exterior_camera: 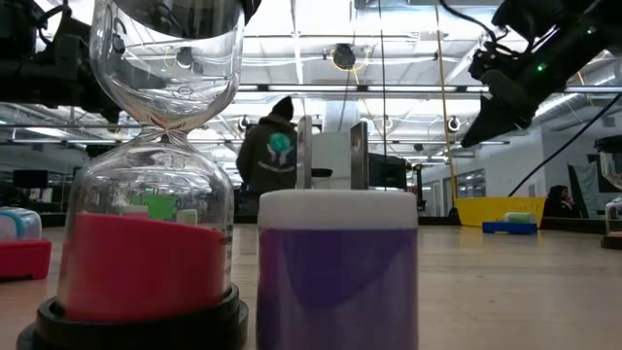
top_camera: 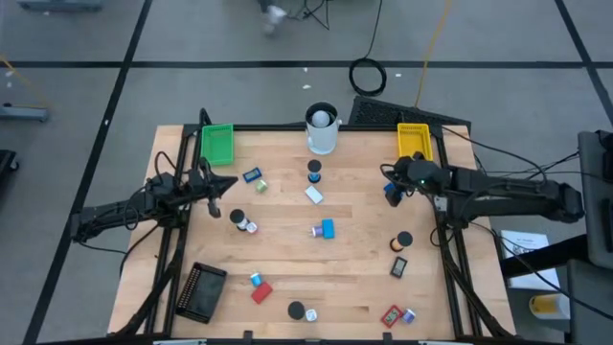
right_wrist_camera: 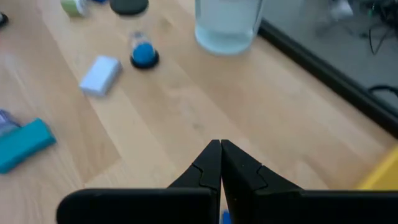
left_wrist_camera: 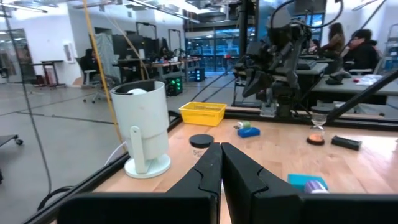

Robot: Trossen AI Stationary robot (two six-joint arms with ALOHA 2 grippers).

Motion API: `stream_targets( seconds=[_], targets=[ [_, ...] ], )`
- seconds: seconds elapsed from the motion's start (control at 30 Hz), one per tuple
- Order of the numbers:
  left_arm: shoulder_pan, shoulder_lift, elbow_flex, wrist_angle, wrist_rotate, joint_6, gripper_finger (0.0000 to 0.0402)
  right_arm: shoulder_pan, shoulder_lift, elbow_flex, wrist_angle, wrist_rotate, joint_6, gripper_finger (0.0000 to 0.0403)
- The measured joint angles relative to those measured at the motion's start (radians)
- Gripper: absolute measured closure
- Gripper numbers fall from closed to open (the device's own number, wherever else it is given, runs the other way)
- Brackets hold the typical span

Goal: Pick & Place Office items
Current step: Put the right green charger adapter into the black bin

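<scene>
Purple roll (exterior_camera: 337,277) blocks the low view; left gripper (left_wrist_camera: 221,163) closed empty, right gripper (right_wrist_camera: 220,163) closed.

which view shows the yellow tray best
The high view: the whole yellow tray shows at the table's far right corner. Low and left wrist views show only its side, far off; the right wrist view catches just a yellow edge.

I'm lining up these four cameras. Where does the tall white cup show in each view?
High view: the white cup stands at the table's far edge, midway between the green tray and the yellow tray.
Low view: not identifiable.
Left wrist view: the cup at left, near the table's edge.
Right wrist view: its base at top.
Shared landmark: the yellow tray.
</scene>
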Motion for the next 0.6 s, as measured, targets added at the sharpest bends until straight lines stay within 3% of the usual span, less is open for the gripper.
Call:
stream_targets(
  seconds=[0.33,0.6],
  targets=[
    [0.000,0.000,0.000,-0.006,0.011,0.020,0.0392,0.000,0.133,0.098,-0.111,0.024,0.066,0.0399],
    [0.000,0.000,0.000,-0.005,0.011,0.020,0.0392,0.011,0.165,0.152,-0.252,0.024,0.132,0.0399]
  ],
)
